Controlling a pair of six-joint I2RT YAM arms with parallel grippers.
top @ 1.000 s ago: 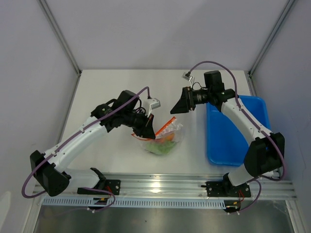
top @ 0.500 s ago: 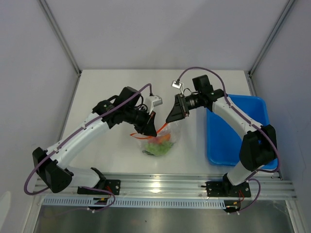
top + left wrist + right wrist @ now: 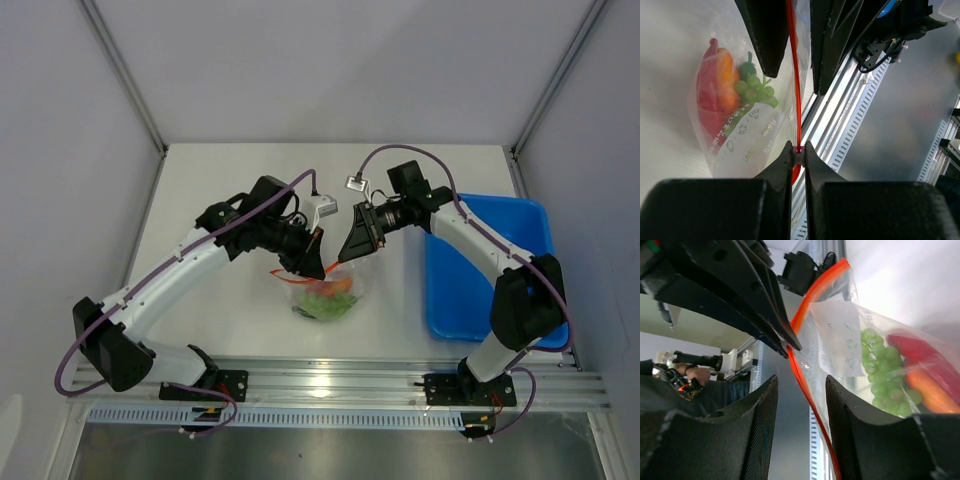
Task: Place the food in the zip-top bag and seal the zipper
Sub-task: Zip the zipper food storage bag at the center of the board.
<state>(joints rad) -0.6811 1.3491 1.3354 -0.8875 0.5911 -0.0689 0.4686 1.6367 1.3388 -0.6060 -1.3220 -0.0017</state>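
The zip-top bag (image 3: 326, 297) hangs from its mouth just above the table, holding the food: green grapes (image 3: 756, 91), an orange piece (image 3: 726, 80) and a red piece (image 3: 706, 102). My left gripper (image 3: 798, 148) is shut on the orange-red zipper (image 3: 794, 75) partway along its length, also seen in the top view (image 3: 312, 263). My right gripper (image 3: 801, 407) straddles the zipper (image 3: 809, 392) with its jaws apart, and the strip runs free between the fingers (image 3: 759, 427). In the top view the right gripper (image 3: 345, 252) sits right beside the left one.
A blue tray (image 3: 470, 300) lies on the table to the right, under the right arm. The metal rail (image 3: 340, 385) runs along the near edge. The grey walls stand close at the back and on both sides.
The right gripper has shifted a little left at the bag's mouth, and its jaws have narrowed around the zipper. The left gripper keeps its hold and has shifted slightly right.
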